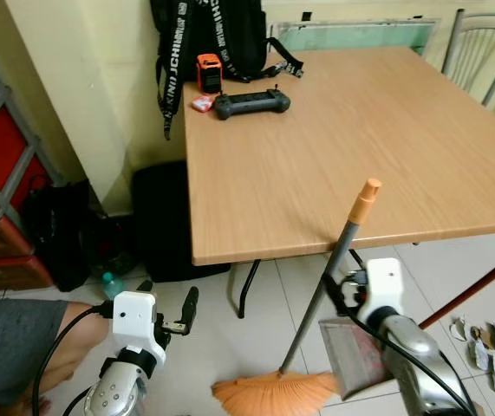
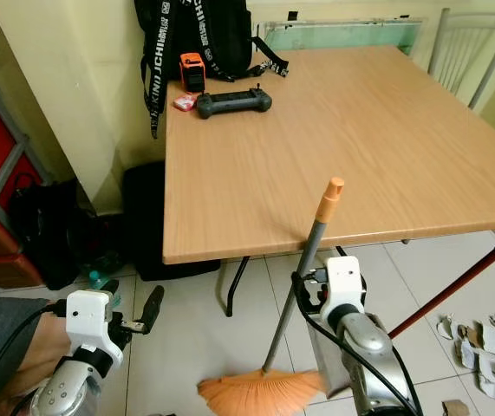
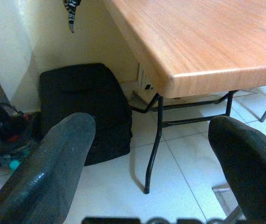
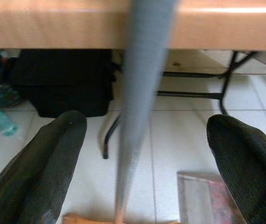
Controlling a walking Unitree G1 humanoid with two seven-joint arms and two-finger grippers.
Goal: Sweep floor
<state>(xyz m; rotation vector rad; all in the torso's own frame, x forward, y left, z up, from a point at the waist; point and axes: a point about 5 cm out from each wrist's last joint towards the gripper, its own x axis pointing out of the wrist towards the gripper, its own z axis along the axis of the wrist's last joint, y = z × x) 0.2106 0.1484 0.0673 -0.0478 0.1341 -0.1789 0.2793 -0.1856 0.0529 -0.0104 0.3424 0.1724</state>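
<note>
In front of one table (image 1: 334,165), one broom (image 1: 316,303) between open right end effector (image 4: 142,154) fingers.

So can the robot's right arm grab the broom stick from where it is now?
Probably yes. The right end effector is open with the broom's grey handle already standing between its fingers, and nothing blocks it; closing should catch it.

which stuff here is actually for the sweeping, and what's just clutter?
For the job:
- broom, its grey handle between the open fingers of the right gripper, not clamped
- dustpan beside the bristles
- paper scraps on the floor tiles

Just lying about:
- controller, orange device and backpack on the table
- black bag under it
- left gripper, open and empty
</note>
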